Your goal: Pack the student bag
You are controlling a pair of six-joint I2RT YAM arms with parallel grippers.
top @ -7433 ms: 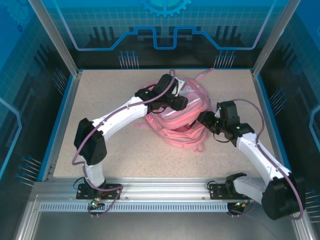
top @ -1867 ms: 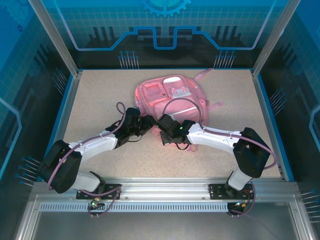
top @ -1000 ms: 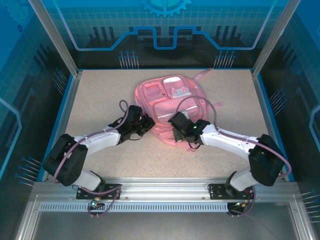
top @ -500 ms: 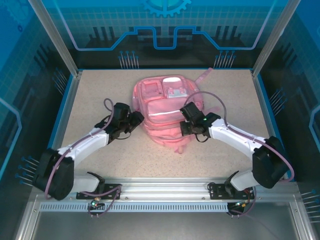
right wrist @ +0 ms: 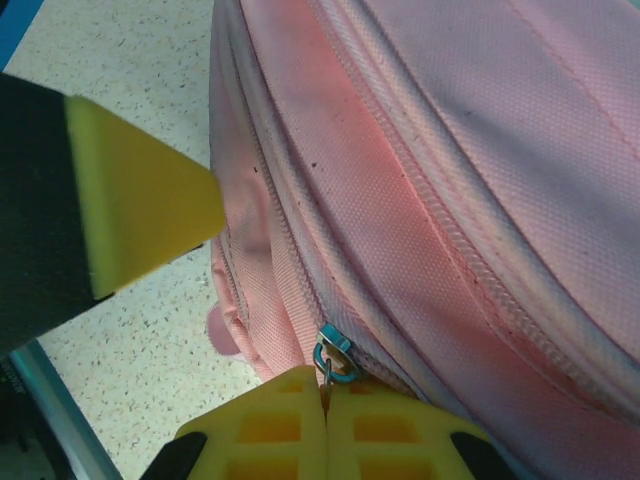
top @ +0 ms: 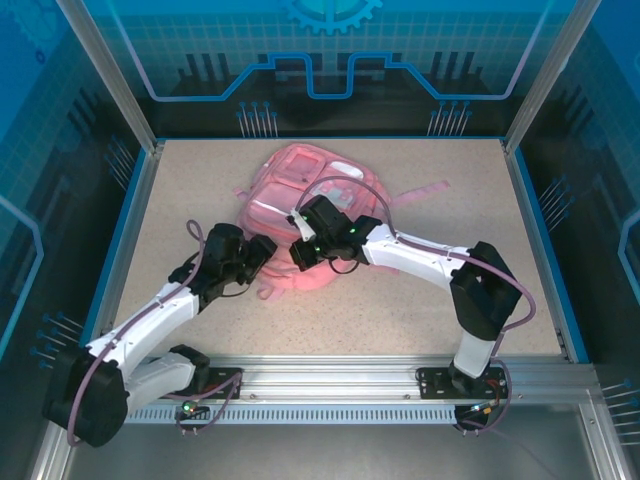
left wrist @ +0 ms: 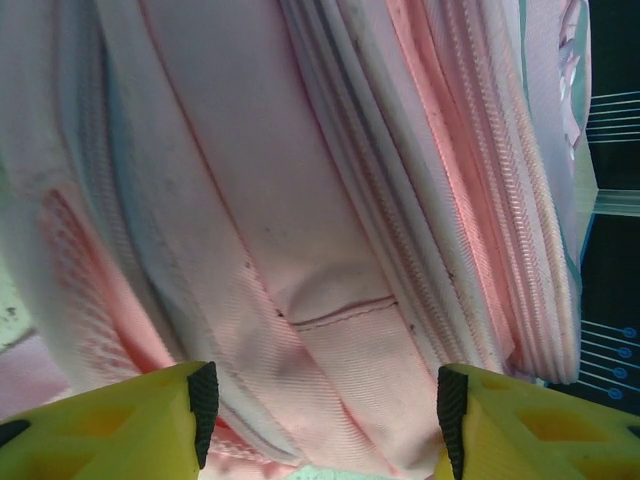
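— Judging by the grips, which step is the robot on?

— Working a zip, most likely. The left gripper (top: 262, 250) sits at the near-left edge of the student bag (top: 290, 195). Its yellow fingers (left wrist: 150, 420) are spread apart, with pink fabric and a strap seam spanning the gap, and they clamp nothing. The bag lies flat on the speckled table (top: 450, 300).

— And the right arm?

— It reaches over the bag's near side. The right gripper (right wrist: 325, 392) has its fingers pressed together on the small metal zip pull (right wrist: 331, 357) at the bag's side seam.

— So what does the next move call for?

— Probably drawing the pull along its track, with the left gripper pinching fabric beside the seam so the soft bag does not drag. Whether the zip is being opened or closed cannot be told.
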